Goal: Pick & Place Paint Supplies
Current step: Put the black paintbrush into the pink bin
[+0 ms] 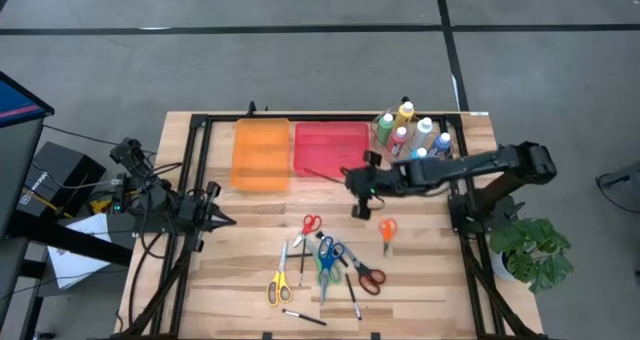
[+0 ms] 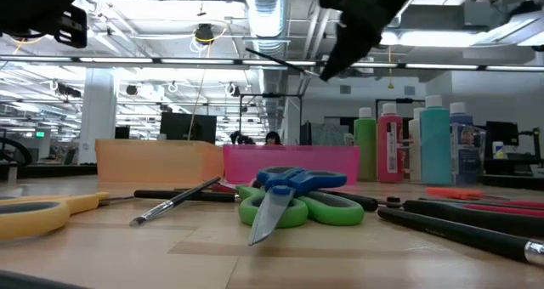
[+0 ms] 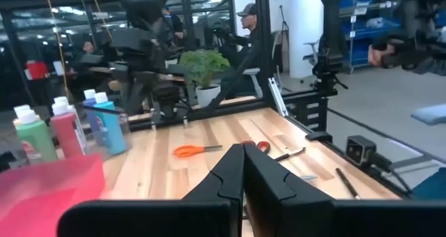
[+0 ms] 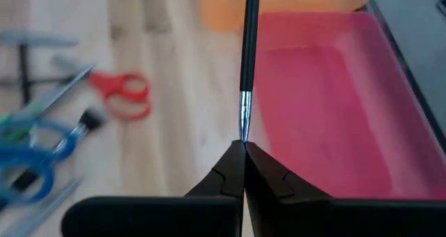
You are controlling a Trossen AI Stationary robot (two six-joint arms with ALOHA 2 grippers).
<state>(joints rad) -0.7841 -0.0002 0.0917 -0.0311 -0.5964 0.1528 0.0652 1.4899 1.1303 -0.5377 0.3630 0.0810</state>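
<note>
My right gripper (image 1: 350, 178) hangs above the near edge of the pink tray (image 1: 335, 140), shut on a thin dark-handled brush (image 1: 320, 172) that reaches out over the tray. At the table's left edge my left gripper (image 1: 225, 218) waits, shut (image 3: 244, 150), with nothing in it. Several paint bottles (image 1: 410, 132) stand upright at the far right. Scissors with red (image 1: 311, 223), orange (image 1: 388, 230), blue (image 1: 328, 250), green and yellow (image 1: 277, 285) handles lie flat on the near half of the table, with more brushes (image 1: 352, 302) among them. My right gripper pinches the brush at its bristle end, just behind the silver ferrule (image 4: 244, 118), between its two fingertips. The fingers slant down from the table's right side. The brush runs on in line with them, handle (image 4: 249, 35) pointing away over the pink tray, lifted clear.
An orange tray (image 1: 260, 152) stands to the left of the pink one at the far edge. A potted plant (image 1: 530, 248) sits off the table's right side. Bare wood lies between the trays and the scissors.
</note>
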